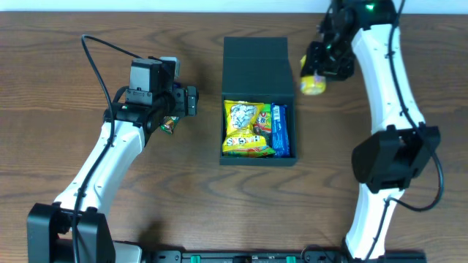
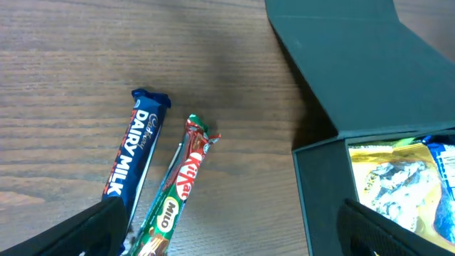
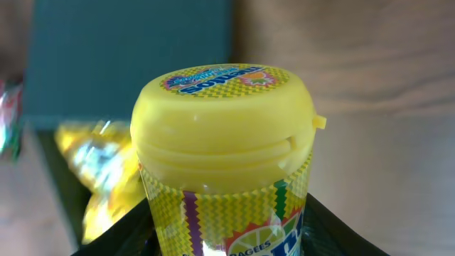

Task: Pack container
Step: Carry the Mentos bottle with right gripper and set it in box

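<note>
The dark teal-green container [image 1: 256, 69] sits mid-table, flap lid open toward the back; it also shows in the left wrist view [image 2: 355, 78] and blurred in the right wrist view [image 3: 128, 57]. Inside lie a yellow snack packet [image 1: 245, 128] and a blue packet [image 1: 281, 131]. My right gripper [image 1: 322, 69] is shut on a yellow Mentos bottle [image 3: 224, 142], held right of the lid. My left gripper [image 2: 227, 238] is open above a green KitKat Milo bar [image 2: 181, 188] and a blue Dairy Milk bar [image 2: 135, 153], left of the container.
The wooden table [image 1: 73, 88] stretches left and right of the container. The two bars lie side by side under the left wrist, the green one's tip showing in the overhead view [image 1: 170, 126].
</note>
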Available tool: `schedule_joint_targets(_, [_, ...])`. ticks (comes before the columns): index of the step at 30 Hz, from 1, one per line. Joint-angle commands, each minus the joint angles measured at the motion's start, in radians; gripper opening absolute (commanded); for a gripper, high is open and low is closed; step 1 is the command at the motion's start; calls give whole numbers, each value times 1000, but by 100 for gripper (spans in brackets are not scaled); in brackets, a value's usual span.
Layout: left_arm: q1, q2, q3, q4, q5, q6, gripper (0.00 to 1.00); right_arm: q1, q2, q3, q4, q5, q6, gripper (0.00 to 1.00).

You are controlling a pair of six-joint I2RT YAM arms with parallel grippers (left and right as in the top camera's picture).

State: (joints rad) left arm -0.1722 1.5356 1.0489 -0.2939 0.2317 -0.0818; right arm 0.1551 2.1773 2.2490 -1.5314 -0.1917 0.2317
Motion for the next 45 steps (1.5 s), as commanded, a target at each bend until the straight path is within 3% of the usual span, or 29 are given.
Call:
schedule_joint_targets(1, [-1,-2,26,-1,-7,-7,95,91,-18,6,-26,-81,-28,14])
schedule_joint_targets(8, [-1,-2,26,0,-10,0,98,238,-18,-97,-34,21,18,8])
schedule_joint_targets(16, [-1,-2,26,0,-26,1,98,259,-18,-261,2,53,98,4])
schedule_joint_targets(20, [-1,-2,26,2,-26,1,98,263,-18,-307,30,23,95,36])
schedule_joint_targets(23, [-1,-2,26,8,-26,1,97,267,-18,-312,33,23,81,46])
schedule_joint_targets(26, [0,-2,26,7,-26,5,96,267,-19,-312,35,19,80,63])
schedule_joint_targets(32, [0,-2,26,6,-26,4,96,264,-19,-311,36,-55,40,76])
schedule_joint_targets(39, [0,-2,26,-18,-26,4,96,237,-39,-239,31,-10,32,65])
schedule_joint_targets(41, [0,-2,26,-29,-26,4,96,222,-56,-224,19,64,33,41])
schedule_joint_targets(42, [0,-2,26,-34,-26,4,96,214,-59,-224,10,73,32,18])
schedule_joint_targets(44, [0,-2,26,-39,-26,4,96,201,-58,-234,-6,73,27,1])
schedule_joint_targets(45, [0,-2,26,-39,-26,4,96,197,-58,-251,-3,73,22,1])
